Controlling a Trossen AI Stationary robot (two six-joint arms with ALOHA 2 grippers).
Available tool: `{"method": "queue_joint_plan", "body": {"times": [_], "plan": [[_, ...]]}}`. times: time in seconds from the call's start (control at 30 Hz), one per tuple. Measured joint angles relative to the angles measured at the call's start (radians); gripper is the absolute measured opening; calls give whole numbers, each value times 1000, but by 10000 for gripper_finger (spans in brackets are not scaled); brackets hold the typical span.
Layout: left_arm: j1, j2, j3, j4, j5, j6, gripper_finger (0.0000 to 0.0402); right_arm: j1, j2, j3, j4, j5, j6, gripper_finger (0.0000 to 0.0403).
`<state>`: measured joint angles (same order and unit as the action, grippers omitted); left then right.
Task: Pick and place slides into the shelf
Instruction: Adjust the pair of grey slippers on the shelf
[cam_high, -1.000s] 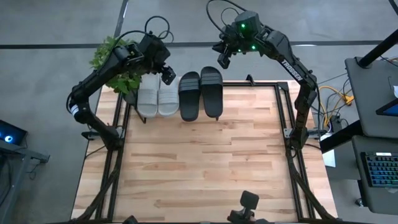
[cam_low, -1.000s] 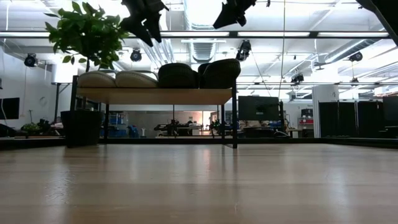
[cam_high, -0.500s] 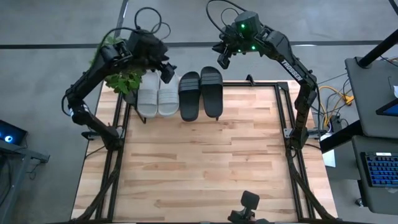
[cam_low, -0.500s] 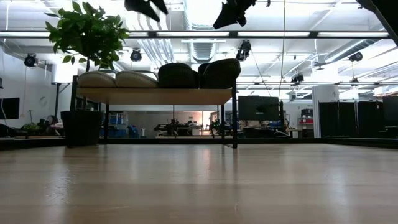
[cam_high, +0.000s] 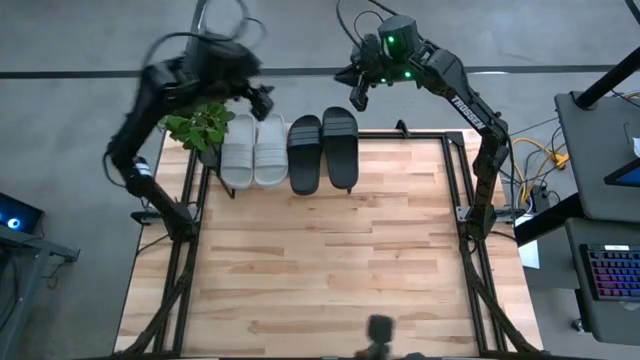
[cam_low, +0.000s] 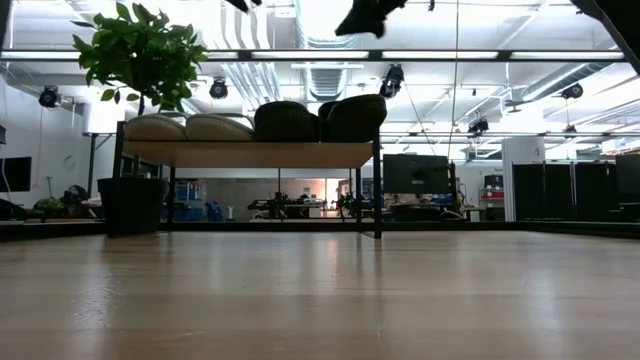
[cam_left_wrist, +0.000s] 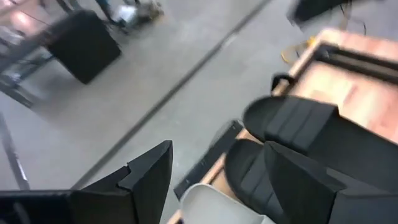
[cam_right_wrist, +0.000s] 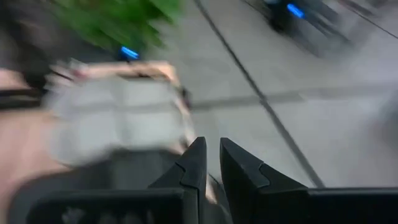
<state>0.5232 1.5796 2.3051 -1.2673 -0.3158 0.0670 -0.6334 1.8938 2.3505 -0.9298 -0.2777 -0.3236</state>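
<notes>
Two light grey slides (cam_high: 254, 150) and two black slides (cam_high: 323, 151) lie side by side, soles down, on the shelf's wooden top board (cam_low: 250, 153) at the table's far edge. My left gripper (cam_high: 262, 100) hangs open, high above and just beyond the grey slides; its wrist view looks down on the black slides (cam_left_wrist: 292, 121) and one grey slide (cam_left_wrist: 211, 202). My right gripper (cam_high: 355, 92) is shut with nothing in it, high above and beyond the black slides (cam_low: 320, 120). In the low view only its tip (cam_low: 365, 15) shows at the top.
A potted plant (cam_high: 200, 128) stands beside the shelf's left end, right under my left arm; its leaves (cam_low: 140, 55) rise above the shelf. The wooden tabletop (cam_high: 320, 260) stretches from the shelf to the near edge.
My left gripper has risen, open, away from the grey slides and gone a little toward the far edge; it has almost left the top of the low view. My right gripper has turned a little in place. The slides have not moved.
</notes>
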Motion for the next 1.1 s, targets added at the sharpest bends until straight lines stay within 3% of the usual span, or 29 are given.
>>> {"method": "queue_joint_plan", "body": {"times": [0.1, 0.17, 0.47, 0.77, 1.1], "plan": [[0, -56, 14, 54, -18, -9, 238, 3, 25, 0, 80, -207, -4, 38], [-2, -104, 15, 115, -19, -8, 238, 14, 50, 0, 118, -270, 16, 38], [-23, -263, 12, 262, -6, -8, 238, 106, 177, -2, 264, -273, -25, 38], [-22, -292, -9, 255, -4, -9, 238, 207, 247, -2, 431, -252, -7, 25], [-21, -289, -10, 242, -3, -8, 238, 303, 282, 4, 477, -158, 1, 9]]}}
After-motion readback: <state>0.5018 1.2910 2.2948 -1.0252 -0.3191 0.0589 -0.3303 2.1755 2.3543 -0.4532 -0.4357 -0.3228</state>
